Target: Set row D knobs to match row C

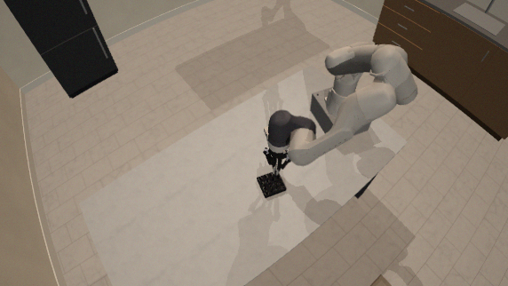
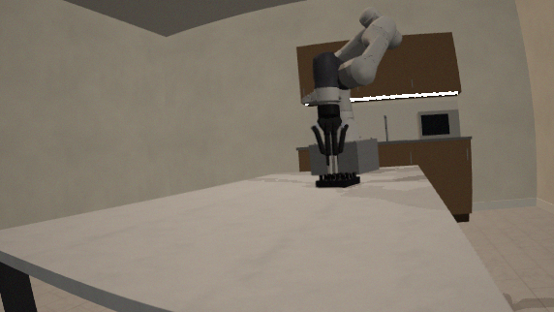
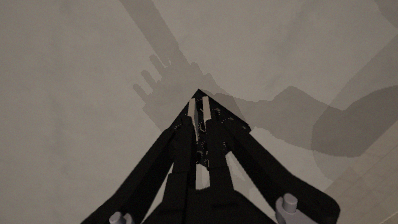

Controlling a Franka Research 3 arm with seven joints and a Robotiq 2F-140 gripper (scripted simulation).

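Note:
The black knob box point(image 1: 269, 188) point(image 2: 327, 183) point(image 3: 241, 124) stands flat on the table, dark and small in the top and exterior views. The gripper point(image 1: 276, 173) point(image 2: 332, 172) point(image 3: 199, 101) points straight down over it. Its pale fingertips are close together, with a narrow gap, at knob height over the box corner nearest the robot base. The fingers appear shut on the corner knob, which they mostly hide. In the wrist view that corner points away from the hand, and the fingers cover much of the box. Knob names, marks, white lines and the socket are too small or hidden to read.
The table point(image 1: 178, 200) point(image 2: 252, 233) extends around the box. The robot's grey base block point(image 1: 323, 113) point(image 2: 367, 156) stands behind the box, with the arm arching over from it. Arm shadows fall across the table beside the box.

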